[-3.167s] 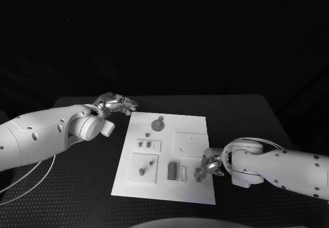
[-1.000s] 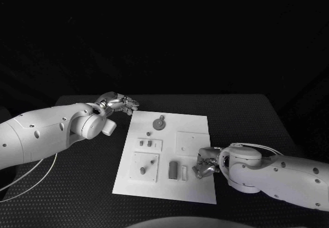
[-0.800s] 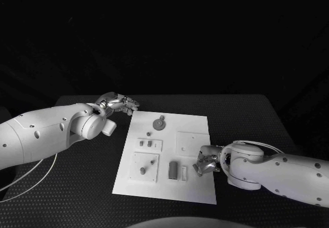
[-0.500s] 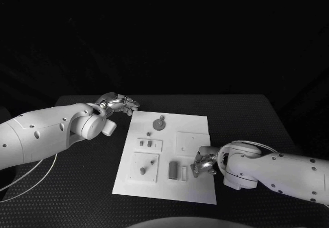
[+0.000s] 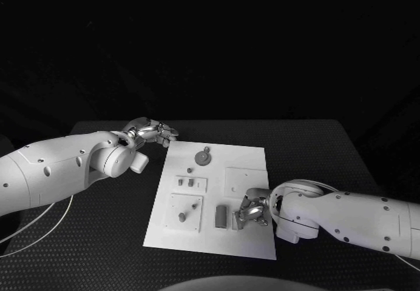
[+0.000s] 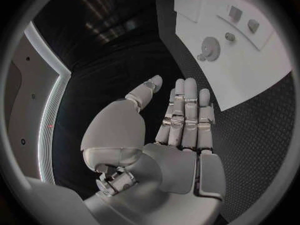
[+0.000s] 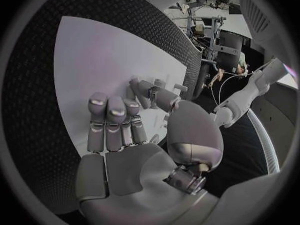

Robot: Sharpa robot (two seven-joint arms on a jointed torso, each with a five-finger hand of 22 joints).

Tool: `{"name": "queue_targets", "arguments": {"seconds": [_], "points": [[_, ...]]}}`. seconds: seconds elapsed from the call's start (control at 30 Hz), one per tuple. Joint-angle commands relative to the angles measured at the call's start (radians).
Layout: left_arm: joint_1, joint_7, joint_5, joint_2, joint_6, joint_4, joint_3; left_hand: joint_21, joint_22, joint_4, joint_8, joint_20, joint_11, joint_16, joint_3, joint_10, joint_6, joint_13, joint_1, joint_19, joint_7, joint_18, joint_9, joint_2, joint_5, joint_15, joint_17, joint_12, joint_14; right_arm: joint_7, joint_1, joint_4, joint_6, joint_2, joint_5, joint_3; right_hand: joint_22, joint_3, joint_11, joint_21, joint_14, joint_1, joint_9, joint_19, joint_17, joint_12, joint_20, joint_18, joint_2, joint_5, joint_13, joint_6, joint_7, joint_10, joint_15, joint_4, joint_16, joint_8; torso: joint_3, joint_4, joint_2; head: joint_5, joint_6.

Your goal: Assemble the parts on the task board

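White task board on the black table; left hand spread, holding nothing; right hand holding a grey block

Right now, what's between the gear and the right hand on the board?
In the head view, the raised square plate sits between gear and right hand; the rest of the gap is bare task board.

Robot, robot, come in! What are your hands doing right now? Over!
Left hand open, off the task board's far corner. Right hand over the board by the upright parts, holding a grey block. Nothing in the way.

2 smooth white arms with small dark screw holes, each ending in a silver segmented hand, thin pale cables alongside.
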Motion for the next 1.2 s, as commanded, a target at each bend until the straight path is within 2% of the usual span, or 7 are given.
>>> {"name": "queue_targets", "arguments": {"seconds": [0.03,0.2,0.5,0.83,1.2], "points": [[0.001,0.003,-0.006,0.002,0.016,0.003,0.001,-0.005,0.001,0.005,0.004,-0.015,0.0,-0.006,0.0,-0.009,-0.008,0.001,-0.004,0.005,0.002,-0.013,-0.001,0.003,0.003,0.003,0.002,0.001,0.001,-0.003,-0.002,-0.001,0.022,0.007,0.054,-0.001,-0.002,-0.011,-0.002,0.005,0.001,-0.02,-0.002,0.003,0.001,0.004,0.0,0.036,-0.003,0.002,0.001,0.008,0.002,0.004,-0.007,0.0,0.003,0.014,-0.0001,0.0,0.0,0.002,-0.003],[0.001,0.002,-0.006,0.001,0.017,0.004,0.001,-0.005,0.002,0.005,0.004,-0.015,0.0,-0.007,0.001,-0.009,-0.008,0.001,-0.004,0.005,0.002,-0.013,-0.001,0.002,0.003,0.003,0.002,0.001,0.001,-0.008,-0.002,-0.01,0.031,0.011,0.058,-0.004,-0.002,-0.021,-0.002,0.005,0.0,-0.029,-0.006,0.001,0.002,0.004,0.0,0.036,-0.002,0.003,0.002,0.008,0.001,0.002,-0.007,0.003,0.003,0.016,-0.0014,-0.0001,0.0,0.002,-0.005],[0.001,0.001,-0.007,-0.001,0.017,0.005,0.001,-0.006,0.002,0.006,0.004,-0.015,0.0,-0.007,0.0,-0.009,-0.009,0.001,-0.004,0.005,0.003,-0.013,-0.001,0.002,0.003,0.003,0.002,0.001,0.002,-0.009,-0.002,-0.016,0.017,0.016,0.056,-0.006,-0.004,-0.031,-0.002,0.005,-0.002,-0.045,-0.011,-0.001,0.004,0.003,0.001,0.036,-0.004,0.004,0.004,0.007,0.001,-0.001,-0.007,0.011,0.002,0.018,-0.0001,0.0002,0.0,0.006,-0.007],[0.001,-0.001,-0.009,-0.002,0.019,0.006,0.001,-0.006,0.002,0.005,0.004,-0.015,0.0,-0.007,0.001,-0.009,-0.009,0.001,-0.004,0.005,0.003,-0.013,-0.002,0.002,0.003,0.003,0.003,0.001,0.001,-0.013,-0.002,-0.014,0.053,0.014,0.062,-0.006,-0.006,-0.043,-0.002,0.006,-0.004,-0.078,-0.019,-0.004,0.005,0.003,0.002,0.036,-0.011,-0.016,0.005,0.007,0.001,-0.003,-0.007,0.038,0.002,0.022,-0.0001,-0.0004,0.0,0.008,-0.011],[0.001,-0.002,-0.01,-0.002,0.02,0.004,0.001,-0.006,0.003,0.005,0.003,-0.015,0.0,-0.008,0.0,-0.01,-0.01,0.001,-0.004,0.005,0.003,-0.013,-0.002,0.001,0.003,0.003,0.003,0.0,0.001,-0.009,-0.002,-0.009,0.048,0.011,0.061,-0.006,-0.006,-0.048,-0.003,0.008,-0.005,-0.097,-0.024,-0.006,0.006,0.004,0.002,0.036,-0.02,-0.024,0.007,0.01,0.0,-0.005,-0.007,0.054,0.002,0.026,0.0005,-0.0004,0.0,0.007,-0.012]]}}
